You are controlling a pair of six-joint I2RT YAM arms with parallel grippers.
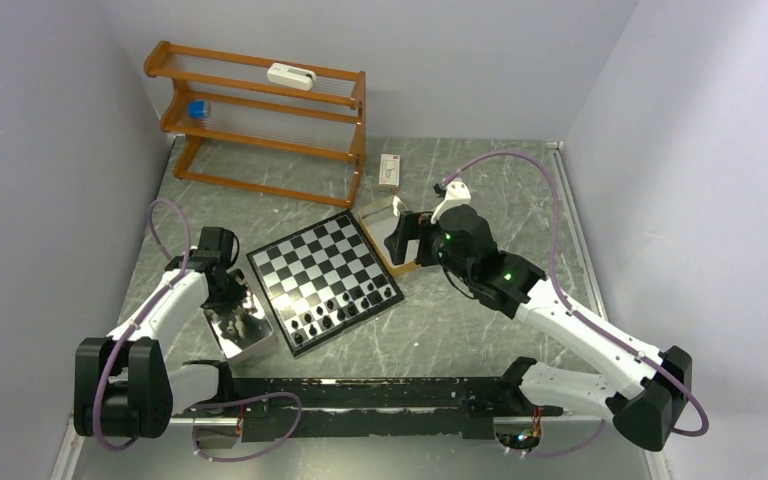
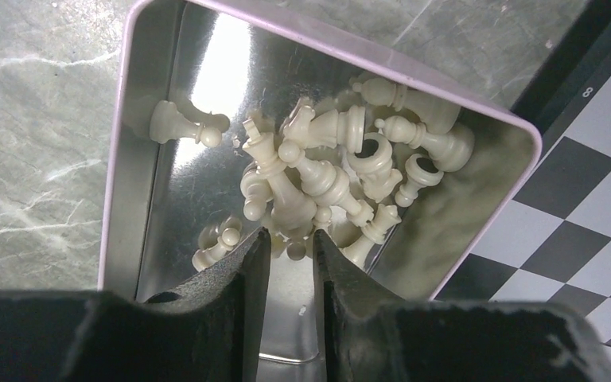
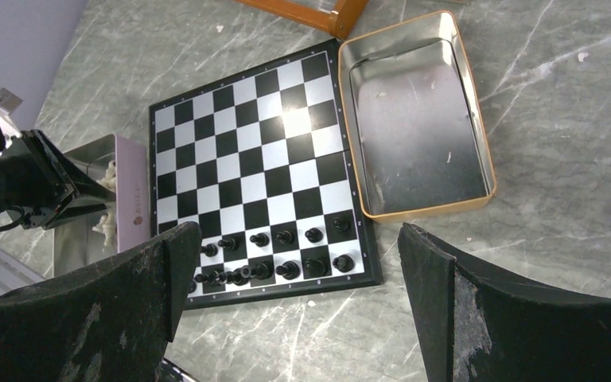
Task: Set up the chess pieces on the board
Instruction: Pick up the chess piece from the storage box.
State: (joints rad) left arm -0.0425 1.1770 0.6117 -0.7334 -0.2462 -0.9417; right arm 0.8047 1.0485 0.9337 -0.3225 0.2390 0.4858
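Toward the left edge of the desk [image 1: 480, 330], the left pincer [image 2: 290, 235] sits in a pink-rimmed tin [image 2: 139, 183], its fingers [image 2: 247, 270] narrowed against the heap of cream-white chess pieces [image 2: 318, 171]; whether one is pinched I cannot tell. Mid-desk lies the board [image 1: 325, 268], with black pieces [image 1: 340, 308] on the two rows along its near edge. Farther right, the right pincer [image 3: 294, 231] hangs spread wide, empty.
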